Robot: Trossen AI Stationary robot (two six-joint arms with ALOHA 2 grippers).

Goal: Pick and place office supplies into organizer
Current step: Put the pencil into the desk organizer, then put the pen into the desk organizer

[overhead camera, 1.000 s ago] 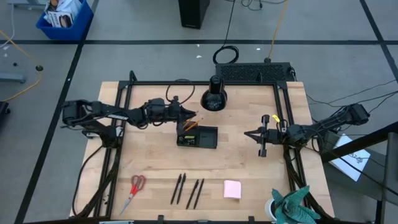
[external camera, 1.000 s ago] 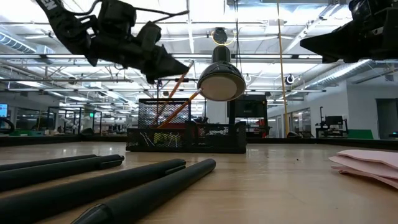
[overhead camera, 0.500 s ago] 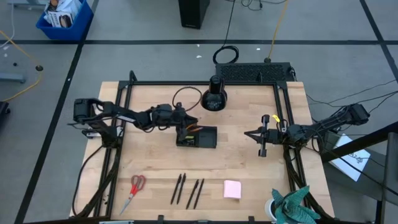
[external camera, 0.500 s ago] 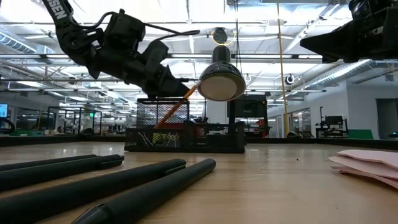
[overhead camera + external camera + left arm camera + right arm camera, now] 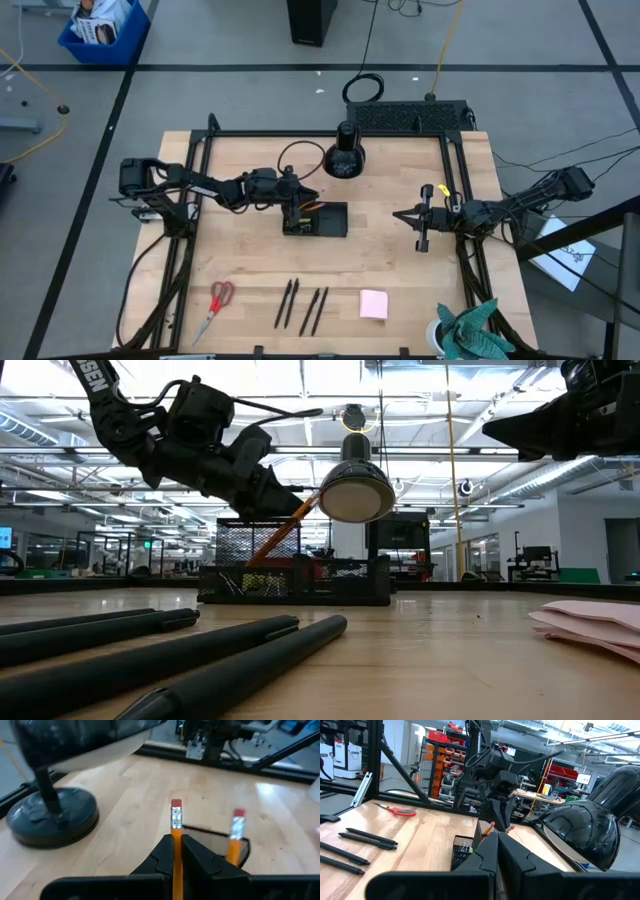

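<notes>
Light wooden table (image 5: pixel 240 260) in an open lab hall. Left gripper (image 5: pixel 177 851) pinched on an orange pencil (image 5: pixel 176 827), eraser end past the fingertips, lower end angled down into the organizer (image 5: pixel 318 220) directly beneath the fingers. Second pencil (image 5: pixel 234 837) stands in the organizer just beside. Left arm reaches in tilted downward. Right gripper (image 5: pixel 399 214) closed, empty, well apart from the organizer, arm level above the table.
</notes>
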